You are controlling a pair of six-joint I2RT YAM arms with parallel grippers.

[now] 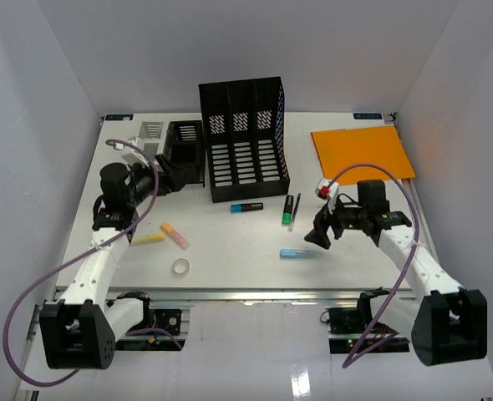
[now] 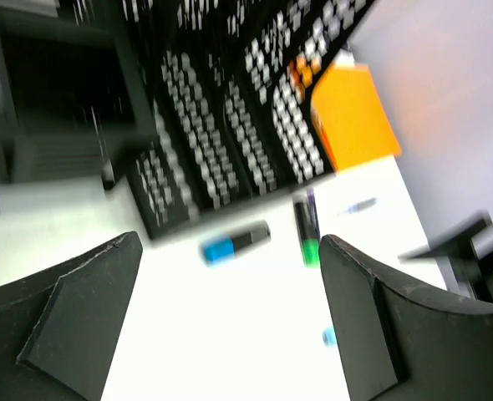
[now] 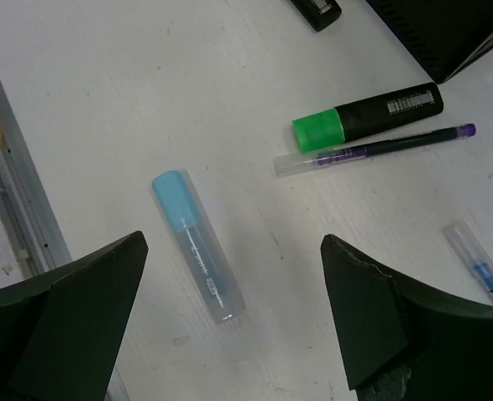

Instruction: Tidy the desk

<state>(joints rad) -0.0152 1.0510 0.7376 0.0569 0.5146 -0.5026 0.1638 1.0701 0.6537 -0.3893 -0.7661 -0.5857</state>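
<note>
Clutter lies scattered over the desk (image 1: 230, 242), a flat matte white tabletop that fills the space between pale grey walls, with a metal rail (image 1: 255, 292) along its near edge. At the far middle stands a black perforated plastic three-slot file holder (image 1: 242, 142), and to its right lies a flat orange sheet (image 1: 363, 150). The left gripper (image 2: 230, 246) is released, its blunt black fingers spread wide near the front of the black tray beside the file holder. The right gripper (image 3: 231, 246) is likewise released and hangs above a translucent pale blue cylindrical tube (image 3: 198, 246). Only the right wrist view resolves the barcode label on the black highlighter with a green cap (image 3: 368, 117), the slim purple-tipped clear pen (image 3: 372, 149) just beside it, and a clear blue-cored pen (image 3: 480, 263) at the right. Only the overhead view shows the yellow marker (image 1: 147, 239), the orange-and-pink marker (image 1: 175, 236) and the small tape ring (image 1: 180, 266) near the left. The left wrist view is blurred
</note>
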